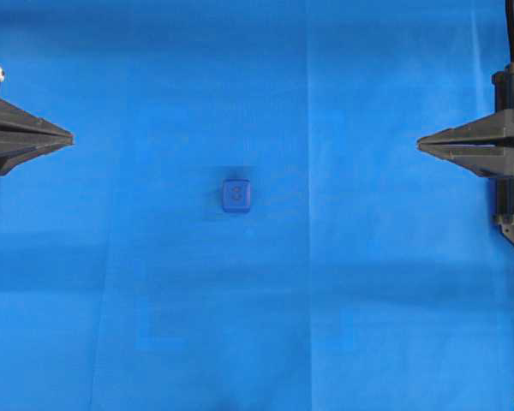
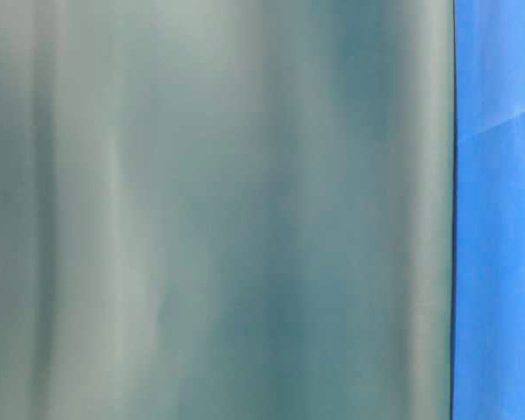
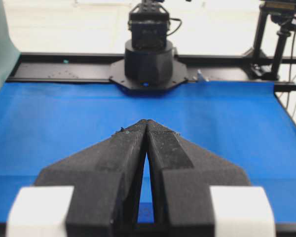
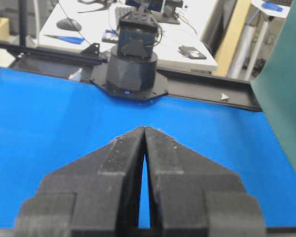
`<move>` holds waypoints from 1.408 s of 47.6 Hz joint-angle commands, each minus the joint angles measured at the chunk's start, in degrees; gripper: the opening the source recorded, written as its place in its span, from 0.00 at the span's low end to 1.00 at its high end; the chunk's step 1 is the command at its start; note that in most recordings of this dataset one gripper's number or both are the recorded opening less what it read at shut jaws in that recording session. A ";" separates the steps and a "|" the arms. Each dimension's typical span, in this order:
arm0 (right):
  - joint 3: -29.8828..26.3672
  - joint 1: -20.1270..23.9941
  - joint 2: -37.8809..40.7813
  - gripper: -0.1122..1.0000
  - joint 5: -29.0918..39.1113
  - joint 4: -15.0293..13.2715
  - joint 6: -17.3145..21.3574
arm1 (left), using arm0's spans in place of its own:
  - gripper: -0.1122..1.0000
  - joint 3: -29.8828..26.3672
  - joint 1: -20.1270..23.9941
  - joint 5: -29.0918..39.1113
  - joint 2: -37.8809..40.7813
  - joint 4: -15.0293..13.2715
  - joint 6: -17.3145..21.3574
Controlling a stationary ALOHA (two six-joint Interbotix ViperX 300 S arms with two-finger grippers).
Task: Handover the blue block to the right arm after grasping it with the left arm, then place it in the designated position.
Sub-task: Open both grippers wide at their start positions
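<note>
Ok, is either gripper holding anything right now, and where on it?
Nothing is held. The left gripper and right gripper are both shut on nothing at the edges; the blue block sits alone mid-cloth.

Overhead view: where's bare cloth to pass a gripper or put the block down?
Almost everywhere. The blue block sits alone mid-cloth. Bare cloth runs between it and the shut left gripper at the left edge, and between it and the shut right gripper at the right edge. The strips above and below the block are bare too. Nowhere is crowded.
</note>
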 commanded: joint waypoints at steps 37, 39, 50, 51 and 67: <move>-2.90 -0.88 0.88 0.19 4.04 0.44 3.69 | 0.22 -0.88 0.09 -1.23 0.97 0.09 -0.26; -2.81 -0.97 0.88 0.28 4.04 0.44 3.69 | 0.32 -0.88 0.18 -1.67 0.97 0.09 -0.26; -3.08 -1.41 0.97 0.86 4.39 0.44 3.60 | 0.89 -0.88 0.18 -1.85 1.05 0.09 -0.26; -3.08 -1.49 0.97 0.89 4.39 0.44 3.60 | 0.91 -0.88 0.18 -1.85 1.05 0.09 -0.26; -3.16 -1.58 0.97 0.98 4.39 0.44 3.60 | 0.93 -1.05 1.05 -2.46 1.67 0.09 -0.26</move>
